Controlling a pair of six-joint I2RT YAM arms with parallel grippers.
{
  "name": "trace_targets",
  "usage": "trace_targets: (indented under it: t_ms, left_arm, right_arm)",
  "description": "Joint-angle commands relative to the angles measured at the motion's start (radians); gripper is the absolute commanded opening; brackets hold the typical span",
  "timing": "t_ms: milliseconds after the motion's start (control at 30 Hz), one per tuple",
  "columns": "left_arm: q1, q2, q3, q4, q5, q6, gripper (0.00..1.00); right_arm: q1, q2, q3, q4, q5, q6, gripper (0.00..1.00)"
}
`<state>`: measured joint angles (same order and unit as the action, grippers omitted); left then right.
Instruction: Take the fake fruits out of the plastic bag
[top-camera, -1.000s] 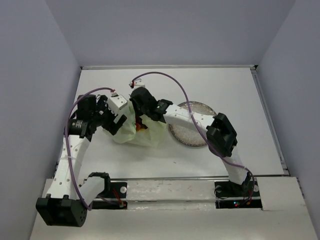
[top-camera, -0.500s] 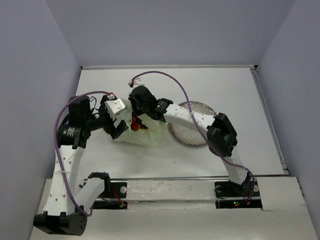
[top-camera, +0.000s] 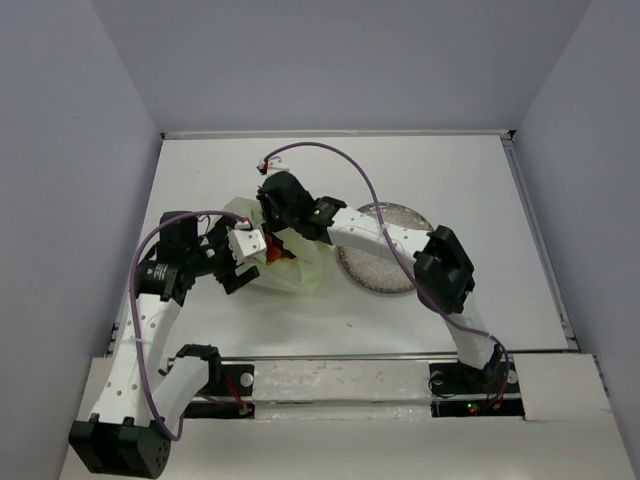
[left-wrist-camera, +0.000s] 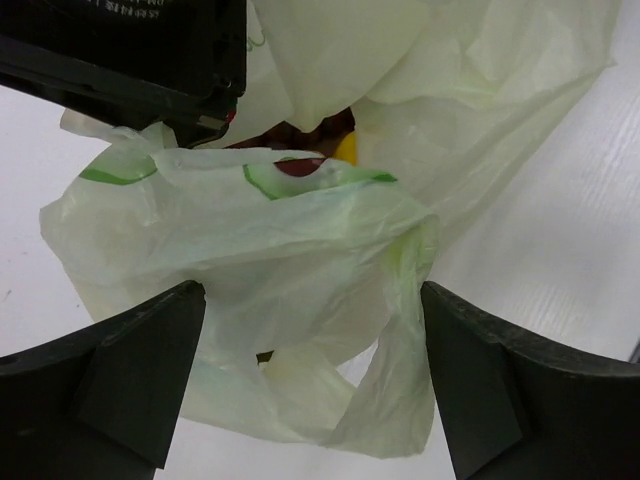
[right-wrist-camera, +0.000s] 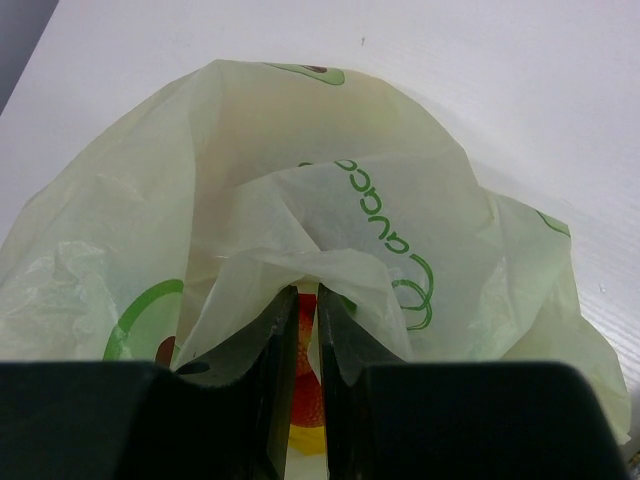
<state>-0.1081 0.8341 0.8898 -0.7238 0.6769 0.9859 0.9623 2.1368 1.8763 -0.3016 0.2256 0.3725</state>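
The plastic bag (top-camera: 295, 272) lies crumpled left of centre on the white table (top-camera: 450, 180), its length running roughly far-left to near-right. Red and yellow fake fruits (left-wrist-camera: 344, 148) show at its opening. The right gripper (right-wrist-camera: 307, 298) is pinched narrow on a raised fold of the bag. The left gripper (left-wrist-camera: 312, 290) stands wide, with bag film between its fingers. A speckled plate (top-camera: 375, 272) sits just to the right. Bare table stretches beyond to the grey walls.
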Motion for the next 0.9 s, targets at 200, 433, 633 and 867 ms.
trace_targets:
  t_ms: [200,433,633,867]
  left_arm:
    - [-0.018,-0.039,-0.187,0.42,-0.32,-0.102,0.19]
    - [-0.008,-0.124,-0.123,0.448,-0.307,-0.268,0.0]
    - [-0.002,-0.168,-0.137,0.414,-0.342,-0.296,0.0]
    - [-0.001,-0.204,-0.121,0.197,-0.257,-0.093,0.0]
  right_arm:
    - [-0.002,-0.04,-0.012,0.048,-0.072,-0.041,0.22]
    - [-0.002,-0.173,-0.178,0.171,-0.416,-0.213,0.31]
    - [-0.002,-0.206,-0.252,0.236,-0.531,-0.185,0.34]
    - [-0.002,-0.199,-0.256,0.278,-0.543,-0.124,0.4]
